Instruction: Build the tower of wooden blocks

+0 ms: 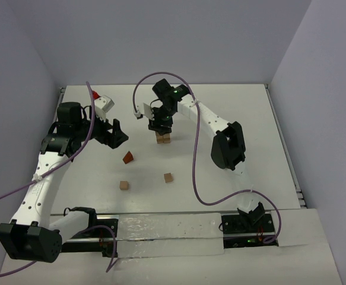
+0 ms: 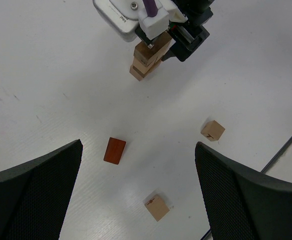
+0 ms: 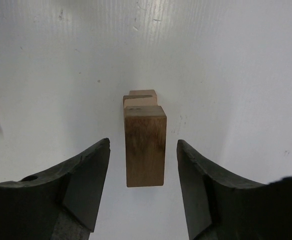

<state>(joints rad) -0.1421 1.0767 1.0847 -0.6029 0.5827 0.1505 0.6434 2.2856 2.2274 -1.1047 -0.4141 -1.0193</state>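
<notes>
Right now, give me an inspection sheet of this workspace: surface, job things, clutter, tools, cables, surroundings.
Surface: white table, flat.
Job's things: block stack standing mid-table; red-brown wedge and two loose cubes lying apart from it.
Clutter: nothing seen.
Tools: left tool open, empty; right tool open either side of the stack's top block, not touching.
Cables: purple cables looping from both arms over the table.
Surroundings: plain walls on three sides.
</notes>
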